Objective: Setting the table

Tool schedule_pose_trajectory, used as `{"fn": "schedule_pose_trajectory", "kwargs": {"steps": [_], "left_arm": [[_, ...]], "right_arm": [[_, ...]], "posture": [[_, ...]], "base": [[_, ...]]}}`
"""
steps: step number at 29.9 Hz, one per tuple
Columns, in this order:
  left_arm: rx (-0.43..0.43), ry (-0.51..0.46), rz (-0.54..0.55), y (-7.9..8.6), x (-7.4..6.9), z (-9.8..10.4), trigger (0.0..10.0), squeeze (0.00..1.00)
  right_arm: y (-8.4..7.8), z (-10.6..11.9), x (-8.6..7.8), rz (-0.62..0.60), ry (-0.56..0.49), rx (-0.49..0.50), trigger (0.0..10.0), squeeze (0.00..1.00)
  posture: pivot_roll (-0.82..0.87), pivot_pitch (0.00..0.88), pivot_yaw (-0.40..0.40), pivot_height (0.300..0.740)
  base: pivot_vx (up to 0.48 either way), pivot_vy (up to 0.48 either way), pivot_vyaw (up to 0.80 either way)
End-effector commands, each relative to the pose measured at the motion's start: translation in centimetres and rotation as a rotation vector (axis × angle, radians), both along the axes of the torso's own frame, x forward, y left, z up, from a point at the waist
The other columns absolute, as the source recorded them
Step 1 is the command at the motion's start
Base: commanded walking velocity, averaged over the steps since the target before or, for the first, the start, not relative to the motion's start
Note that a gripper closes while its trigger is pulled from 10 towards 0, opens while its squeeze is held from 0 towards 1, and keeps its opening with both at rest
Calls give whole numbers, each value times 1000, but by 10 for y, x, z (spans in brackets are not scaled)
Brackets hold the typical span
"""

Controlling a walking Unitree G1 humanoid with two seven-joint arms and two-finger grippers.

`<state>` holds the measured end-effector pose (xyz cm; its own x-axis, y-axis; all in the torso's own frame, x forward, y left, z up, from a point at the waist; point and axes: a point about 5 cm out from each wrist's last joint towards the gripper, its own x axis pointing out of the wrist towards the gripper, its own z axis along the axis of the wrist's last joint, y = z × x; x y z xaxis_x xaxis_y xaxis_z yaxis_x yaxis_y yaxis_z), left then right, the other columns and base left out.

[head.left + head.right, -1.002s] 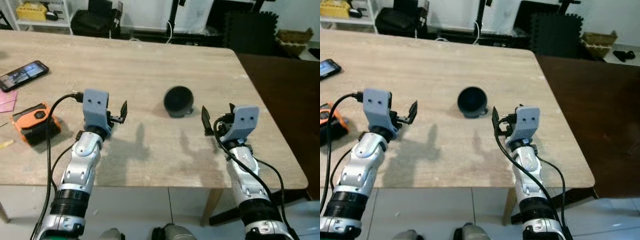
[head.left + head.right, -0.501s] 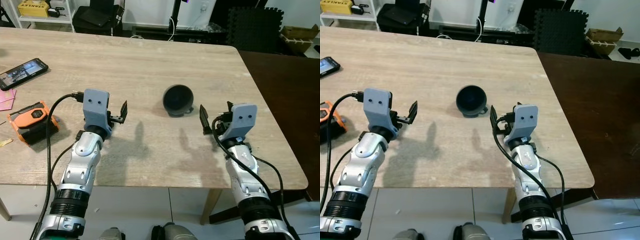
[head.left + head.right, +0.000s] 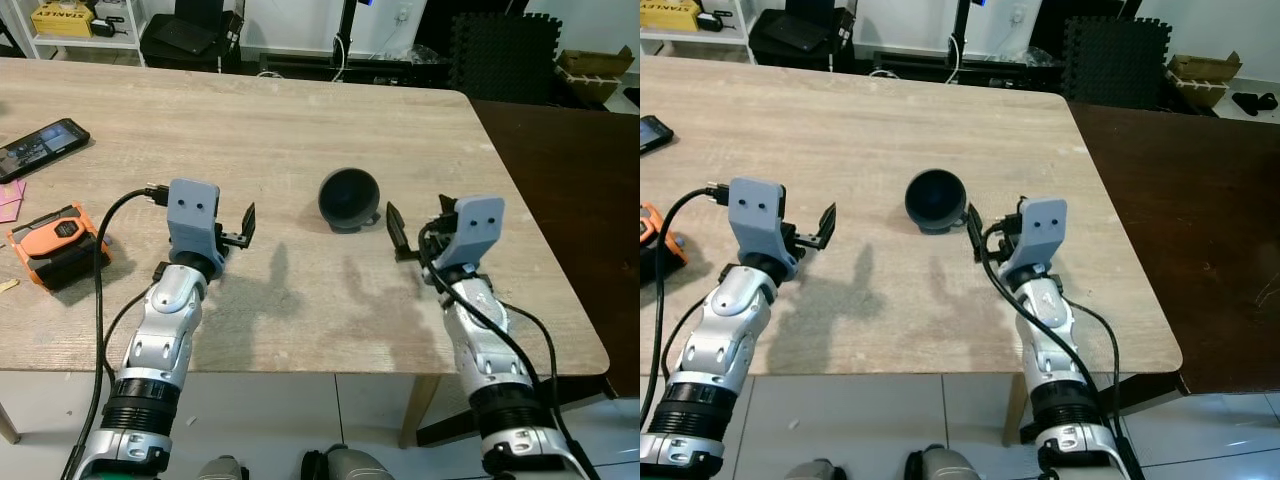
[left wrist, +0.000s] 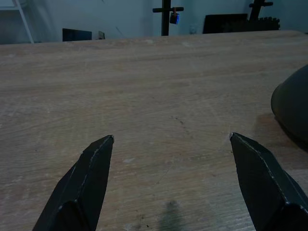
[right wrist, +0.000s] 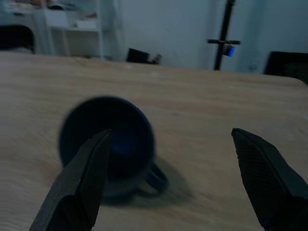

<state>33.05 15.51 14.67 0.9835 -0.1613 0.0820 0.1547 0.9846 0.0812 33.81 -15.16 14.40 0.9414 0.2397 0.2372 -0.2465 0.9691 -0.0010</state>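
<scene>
My right tool (image 3: 978, 236) hangs just above the counter (image 3: 250, 130) with its fingers spread wide, close beside the dark mug (image 3: 347, 198) but not touching it. My left tool (image 3: 243, 226) is also spread apart and empty, hovering well off to the mug's left.

The mug lies on its side near the middle of the counter. Its long axis runs roughly toward me, the mouth facing my right wrist camera and the handle resting low against the wood. To grip it well, I judge I should straddle the rim or body, keep clear of the handle, and close slowly, since a tipped mug can roll.

An orange tool (image 3: 60, 240) and a phone (image 3: 40, 148) sit far left.
</scene>
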Motion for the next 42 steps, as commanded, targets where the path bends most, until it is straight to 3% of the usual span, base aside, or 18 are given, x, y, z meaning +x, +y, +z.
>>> {"fn": "schedule_pose_trajectory", "kwargs": {"steps": [1, 12, 13, 14, 15, 23, 38, 39, 40, 41, 42], "left_arm": [[10, 43, -2, -3, -1, -10, 10000, 0], [31, 35, -13, -1, -3, -8, 10000, 0], [32, 35, -12, 0, -4, -8, 10000, 0], [32, 35, -12, 0, -4, -8, 10000, 0], [36, 34, -10, 1, -5, -7, 10000, 0], [63, 35, -6, 6, -13, -7, 10000, 0], [78, 43, 1, 9, -17, -8, 10000, 0], [77, 43, 2, 9, -17, -8, 10000, 0], [76, 42, 1, 8, -18, -8, 10000, 0], [76, 42, 0, 8, -18, -8, 10000, 0], [76, 42, 0, 7, -17, -7, 10000, 0]], "right_arm": [[2, -3, 2, 30, 33, 2, 10000, 1000], [10, 7, 33, 89, 120, -64, 10000, 1000], [11, 8, 36, 86, 132, -64, 10000, 792], [11, 8, 36, 86, 132, -64, 10000, 792], [11, 8, 39, 91, 151, -61, 10000, 20], [14, 9, 51, 138, 253, -39, 10000, 0], [20, 15, 58, 182, 307, -87, 10000, 0], [20, 15, 59, 184, 309, -85, 4902, 0], [19, 16, 59, 185, 314, -84, 1686, 0], [18, 16, 60, 183, 319, -84, 745, 0], [18, 16, 60, 182, 322, -86, 745, 0]], "posture": [[62, 36, -44, 740], [83, 60, -51, 740], [84, 62, -52, 740], [84, 62, -52, 740], [93, 76, -58, 740], [118, 104, -76, 740], [127, 107, -96, 740], [127, 104, -96, 740], [126, 102, -96, 740], [126, 102, -96, 740], [126, 96, -95, 740]], "base": [[0, 0, 0], [0, 0, 0], [0, 0, 0], [0, 0, 0], [0, 0, 0], [0, 0, 0], [0, 0, 0], [0, 0, 0], [0, 0, 0], [0, 0, 0], [0, 0, 0]]}}
